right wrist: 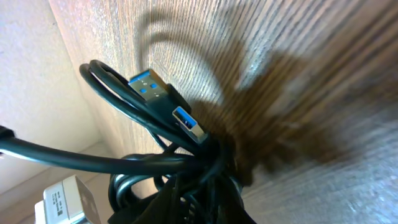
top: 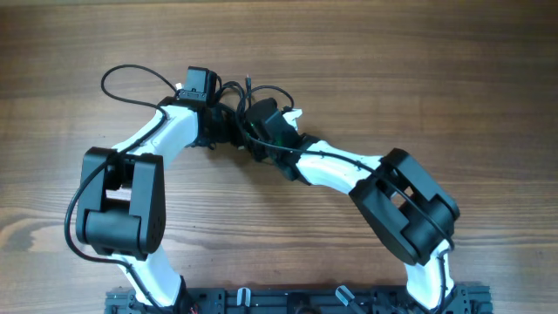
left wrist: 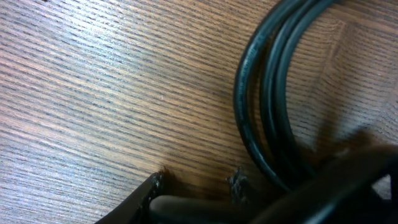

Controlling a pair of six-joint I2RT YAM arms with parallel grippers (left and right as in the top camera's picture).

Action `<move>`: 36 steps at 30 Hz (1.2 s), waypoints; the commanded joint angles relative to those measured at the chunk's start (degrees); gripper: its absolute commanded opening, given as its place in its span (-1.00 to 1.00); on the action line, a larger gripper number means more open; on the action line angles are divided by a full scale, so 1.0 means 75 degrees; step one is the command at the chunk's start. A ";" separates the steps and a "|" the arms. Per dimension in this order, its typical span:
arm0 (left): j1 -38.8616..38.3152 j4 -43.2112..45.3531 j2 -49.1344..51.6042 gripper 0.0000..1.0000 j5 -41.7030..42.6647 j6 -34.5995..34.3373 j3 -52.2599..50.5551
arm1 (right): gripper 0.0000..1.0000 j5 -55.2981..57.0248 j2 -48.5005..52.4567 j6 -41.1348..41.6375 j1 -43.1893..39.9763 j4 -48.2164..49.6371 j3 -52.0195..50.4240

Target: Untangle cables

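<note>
Black cables, knotted. Left gripper: tips apart, cord between, pinch unclear. Right gripper: cannot tell. Risk: opposed pull tightens knot; USB plugs snag loops.

We find the desk bright and evenly lit from above in the overhead view, its wood grain sharp and its shadows faint and soft. In the left wrist view the grain stays crisp at upper left; the cables carry a thin glossy highlight, and the dark fingers blur at the bottom edge. In the right wrist view we see a broad, soft-edged shadow spreading rightward over the desk. The blue plugs are sharp, the lower-right grain is smeared, and the pale left side is washed out.
</note>
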 commanded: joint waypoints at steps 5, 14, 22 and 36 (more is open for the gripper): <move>0.0020 0.0009 0.0105 -0.27 0.0125 0.0038 -0.0146 | -0.32 0.0012 0.0321 -0.0976 0.0061 -0.0012 -0.0061; 0.0020 0.0020 0.0105 -0.26 0.0125 0.0038 -0.0146 | -0.45 -0.0216 0.0286 -0.0227 0.0061 0.0236 -0.0061; 0.0020 0.0020 0.0105 -0.26 0.0125 0.0041 -0.0146 | -0.34 -0.0836 0.0286 0.0554 0.0076 0.0606 -0.0061; 0.0020 0.0017 0.0105 -0.26 0.0122 0.0041 -0.0146 | -0.54 0.0061 0.0303 0.0766 0.0076 0.0189 -0.0061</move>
